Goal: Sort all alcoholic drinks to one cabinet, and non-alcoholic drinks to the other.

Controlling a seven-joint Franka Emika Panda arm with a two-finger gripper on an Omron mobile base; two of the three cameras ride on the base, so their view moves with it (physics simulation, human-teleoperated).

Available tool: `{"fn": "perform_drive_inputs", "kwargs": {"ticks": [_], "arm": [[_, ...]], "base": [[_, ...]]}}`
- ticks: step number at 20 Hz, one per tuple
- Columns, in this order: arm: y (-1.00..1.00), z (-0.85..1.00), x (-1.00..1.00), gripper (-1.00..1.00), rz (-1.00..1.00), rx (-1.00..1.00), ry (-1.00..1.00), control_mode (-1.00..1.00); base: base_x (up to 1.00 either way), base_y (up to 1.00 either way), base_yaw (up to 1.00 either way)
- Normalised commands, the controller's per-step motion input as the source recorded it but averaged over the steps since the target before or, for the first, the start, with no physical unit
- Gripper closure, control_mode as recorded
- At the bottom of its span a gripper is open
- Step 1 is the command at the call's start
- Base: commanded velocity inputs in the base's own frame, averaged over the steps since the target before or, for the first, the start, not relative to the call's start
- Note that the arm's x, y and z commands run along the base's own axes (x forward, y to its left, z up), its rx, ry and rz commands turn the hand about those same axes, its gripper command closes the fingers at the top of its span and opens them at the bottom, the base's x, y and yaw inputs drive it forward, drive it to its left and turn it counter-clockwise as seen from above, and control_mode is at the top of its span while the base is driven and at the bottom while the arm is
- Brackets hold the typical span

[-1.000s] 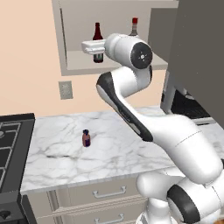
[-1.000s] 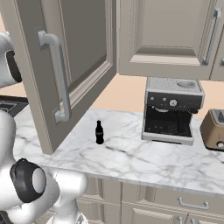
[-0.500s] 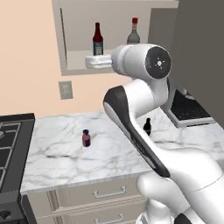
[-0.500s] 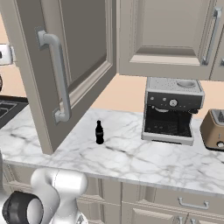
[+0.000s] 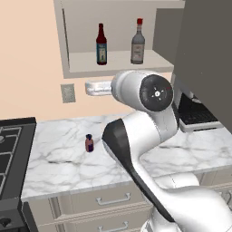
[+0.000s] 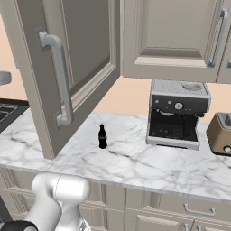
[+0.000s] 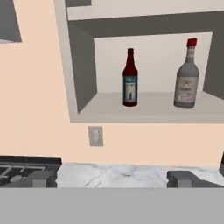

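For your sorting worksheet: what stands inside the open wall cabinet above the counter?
Two tall bottles stand on its shelf: a dark brown-red bottle with a blue label and a clear-grey bottle with a red cap. The door covers its right end.

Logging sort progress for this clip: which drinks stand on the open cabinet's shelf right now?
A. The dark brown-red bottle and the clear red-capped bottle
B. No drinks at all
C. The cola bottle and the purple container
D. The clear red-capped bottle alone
A: the dark brown-red bottle and the clear red-capped bottle stand side by side on the shelf, while the purple container and the cola bottle are on the counter.
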Motion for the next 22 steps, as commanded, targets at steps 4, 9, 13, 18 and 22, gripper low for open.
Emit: {"fn": "perform_drive_inputs", "kwargs": {"ticks": [4,9,13,18,22], "arm": [[0.13,-0.3,-0.2,-1.0,-0.15,0.0,0.07,-1.0],[0.08,-0.26,-0.04,-1.0,-0.12,0.0,0.05,-1.0],[0.03,-0.29,0.04,-1.0,-0.13,0.0,0.06,-1.0],[0.01,-0.39,0.15,-1.0,-0.14,0.0,0.08,-1.0],[0.02,-0.48,0.29,-1.0,-0.11,0.0,0.09,-1.0]], "base": [[0.0,0.0,0.0],[0.0,0.0,0.0],[0.0,0.0,0.0],[0.0,0.0,0.0],[0.0,0.0,0.0]]}}
